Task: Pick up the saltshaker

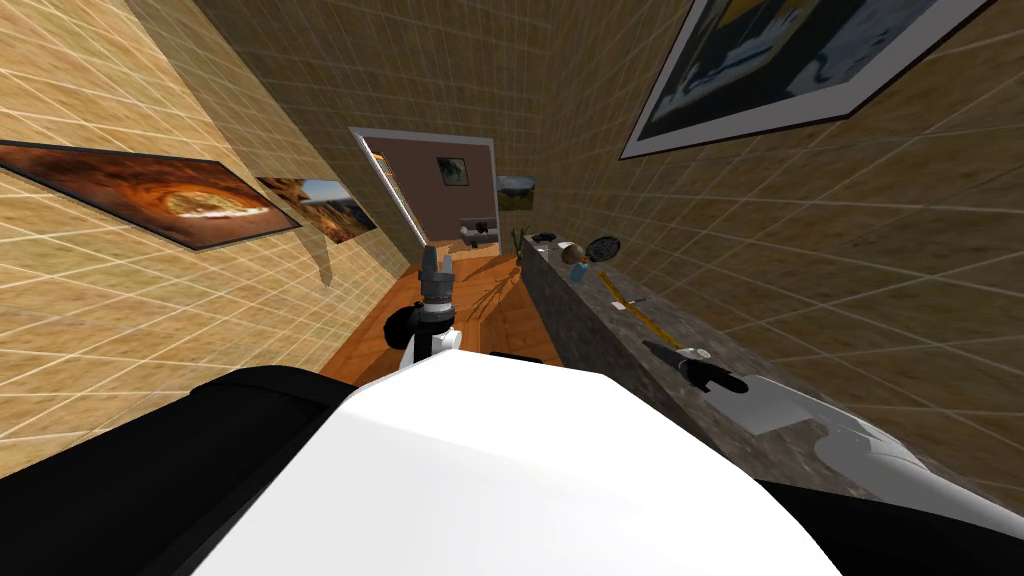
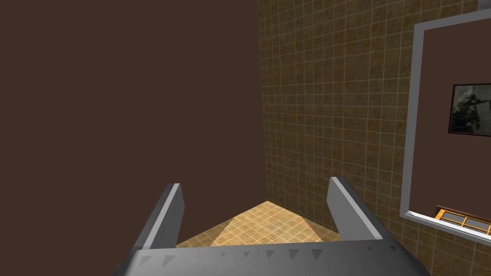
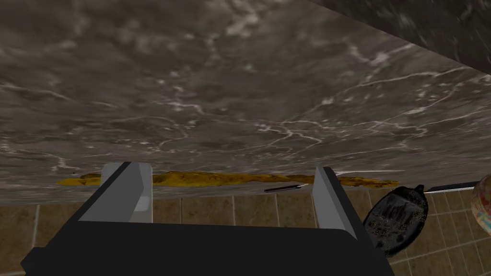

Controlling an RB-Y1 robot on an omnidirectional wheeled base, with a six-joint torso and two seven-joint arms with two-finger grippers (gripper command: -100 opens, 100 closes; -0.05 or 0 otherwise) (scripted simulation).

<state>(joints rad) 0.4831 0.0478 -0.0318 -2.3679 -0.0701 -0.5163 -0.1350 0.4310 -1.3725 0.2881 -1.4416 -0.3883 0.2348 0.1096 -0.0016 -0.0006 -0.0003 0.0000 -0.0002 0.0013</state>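
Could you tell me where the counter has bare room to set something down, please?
Bare: the wide marble stretch of the counter between the yellow strip and the counter's front edge, by the open right gripper. Crowded: past the strip's end, where a black oval object and a round patterned object sit close together.

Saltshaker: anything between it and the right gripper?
Nothing visible. What looks like the white saltshaker stands on the marbled counter right behind one finger of the open right gripper, not between the fingers. The yellow strip and dark object lie farther off.
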